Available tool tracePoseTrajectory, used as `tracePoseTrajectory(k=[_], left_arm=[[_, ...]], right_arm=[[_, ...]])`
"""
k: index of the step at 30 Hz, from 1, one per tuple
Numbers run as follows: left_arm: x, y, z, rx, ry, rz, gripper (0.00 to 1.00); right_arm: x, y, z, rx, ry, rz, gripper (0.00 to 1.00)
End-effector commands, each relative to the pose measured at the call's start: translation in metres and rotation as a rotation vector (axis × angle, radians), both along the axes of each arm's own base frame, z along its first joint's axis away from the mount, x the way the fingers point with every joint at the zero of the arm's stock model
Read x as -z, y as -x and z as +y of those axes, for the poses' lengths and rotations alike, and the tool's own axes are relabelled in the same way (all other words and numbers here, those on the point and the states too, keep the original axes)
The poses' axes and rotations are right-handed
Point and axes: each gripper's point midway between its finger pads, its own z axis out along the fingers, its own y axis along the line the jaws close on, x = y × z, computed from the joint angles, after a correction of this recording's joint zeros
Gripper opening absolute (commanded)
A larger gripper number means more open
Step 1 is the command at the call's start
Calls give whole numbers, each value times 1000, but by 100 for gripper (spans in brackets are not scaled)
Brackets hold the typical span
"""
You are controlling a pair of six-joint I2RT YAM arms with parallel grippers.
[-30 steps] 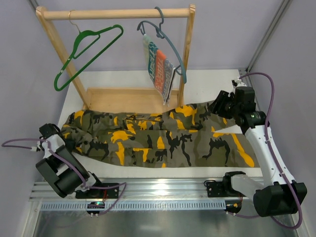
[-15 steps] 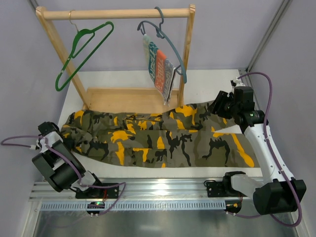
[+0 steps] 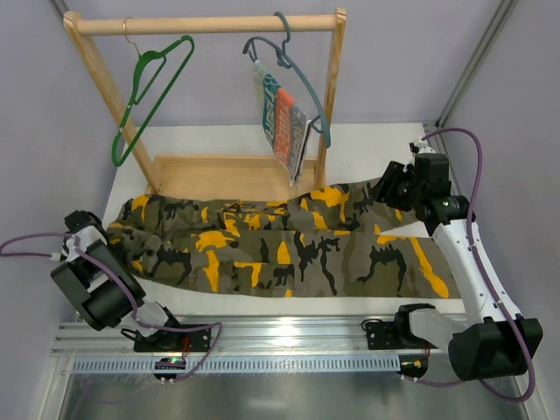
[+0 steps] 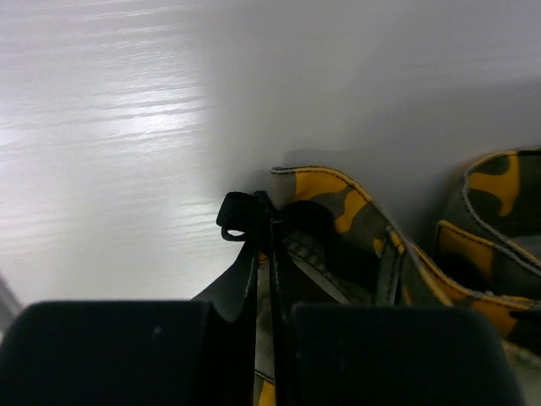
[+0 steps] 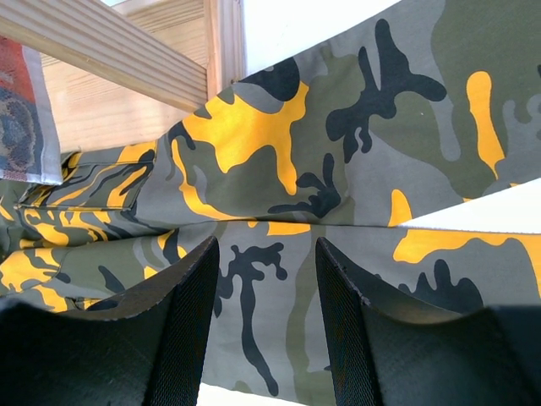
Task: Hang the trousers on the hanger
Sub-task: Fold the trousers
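Left wrist: left gripper [image 4: 258, 227] clamped on trousers [image 4: 325, 188] edge; right gripper [image 5: 266, 250] half-parted, empty, above trousers

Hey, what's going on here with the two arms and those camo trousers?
The trousers lie flat on the table. The left gripper is clamped shut on the fabric edge at one end, while the right gripper is poised over the other end with its jaws open, gripping nothing. The green hanger hangs bare on the wooden rail behind, so the trousers are not yet on it.
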Motion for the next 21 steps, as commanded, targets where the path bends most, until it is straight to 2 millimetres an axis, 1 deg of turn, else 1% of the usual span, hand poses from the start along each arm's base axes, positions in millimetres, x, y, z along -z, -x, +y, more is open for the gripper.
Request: tracePoseTrajectory(k=[1,2,4,5,7,8,9,10,11,12,13,14,15,17,19,20,21], left_arm=[[-17,24,15,-54,-71,120,0],[-26,26,17,-76,-93,116,0],[-33,36,16,-95,-113,134,0],[-35,39,13,-100,-114,137,0],[-44,48,9,-125,-143,127,1],[-45,53,5,-130,-137,132,0],[-54,54,4,-151,-162,97,0],[-53,60,0,-162,-165,101,0],[-57,61,-1,-166,-179,84,0],[-59,64,-3,-181,-186,81,0],[-67,66,-3,-189,-209,60,0],[-73,67,-1,-196,-228,53,0],[-78,70,-2,-198,-232,58,0],[-94,69,3,-209,-272,33,0],[-103,72,3,-215,-279,40,0],[-112,70,7,-219,-292,30,0],[-114,70,7,-220,-293,35,0]], right_arm=[[0,-2,-6,38,22,-4,53],[7,-2,-16,98,47,27,53],[15,-1,-28,208,47,79,53],[20,3,-36,259,71,120,53],[30,7,-41,336,53,178,52],[36,12,-46,375,52,213,52],[40,15,-51,417,48,228,52],[43,17,-54,448,41,240,52],[51,23,-59,501,20,270,52],[55,26,-65,536,21,282,53],[59,29,-69,562,18,295,52],[64,35,-79,616,16,316,52],[66,38,-84,637,21,323,52],[68,46,-100,702,43,339,52],[69,53,-113,766,64,349,52],[68,58,-118,789,71,363,52],[68,61,-125,827,72,369,52]])
